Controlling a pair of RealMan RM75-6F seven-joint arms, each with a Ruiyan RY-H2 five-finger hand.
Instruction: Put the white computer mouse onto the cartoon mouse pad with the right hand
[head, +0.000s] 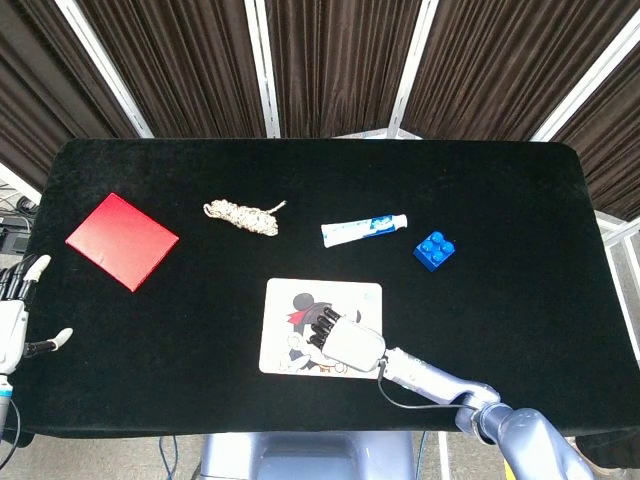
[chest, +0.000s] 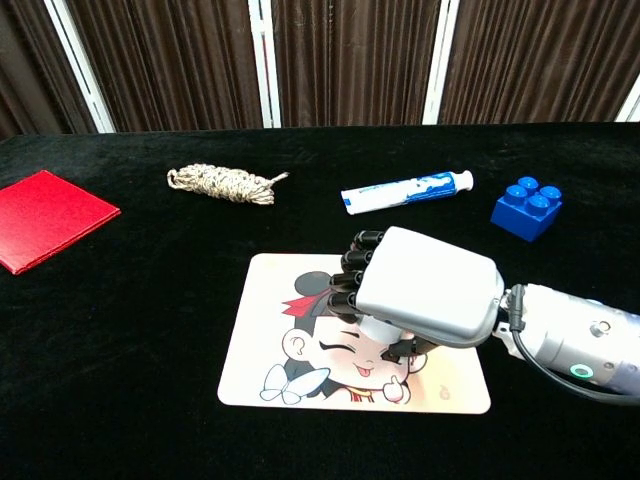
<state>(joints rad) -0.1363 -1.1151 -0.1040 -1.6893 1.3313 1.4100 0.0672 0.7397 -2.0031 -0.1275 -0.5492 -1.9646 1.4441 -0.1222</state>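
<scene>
White computer mouse (head: 345, 345) mostly hidden in head view: our right hand (head: 343, 340) curled over it, low on cartoon mouse pad (head: 290, 305). Our left hand (head: 14, 322) off table's left edge, fingers spread, holding nothing.

Chest view: right hand (chest: 425, 300) cupped palm-down on pad (chest: 260, 350), mouse (chest: 375, 329) peeking white beneath, gripped between fingers and thumb. Toothpaste tube (chest: 405, 190), blue brick (chest: 526, 208) behind.

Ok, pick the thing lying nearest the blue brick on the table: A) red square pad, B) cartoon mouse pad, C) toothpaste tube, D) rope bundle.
C: in the head view the toothpaste tube lies just left of the blue brick, closer than anything else.
</scene>
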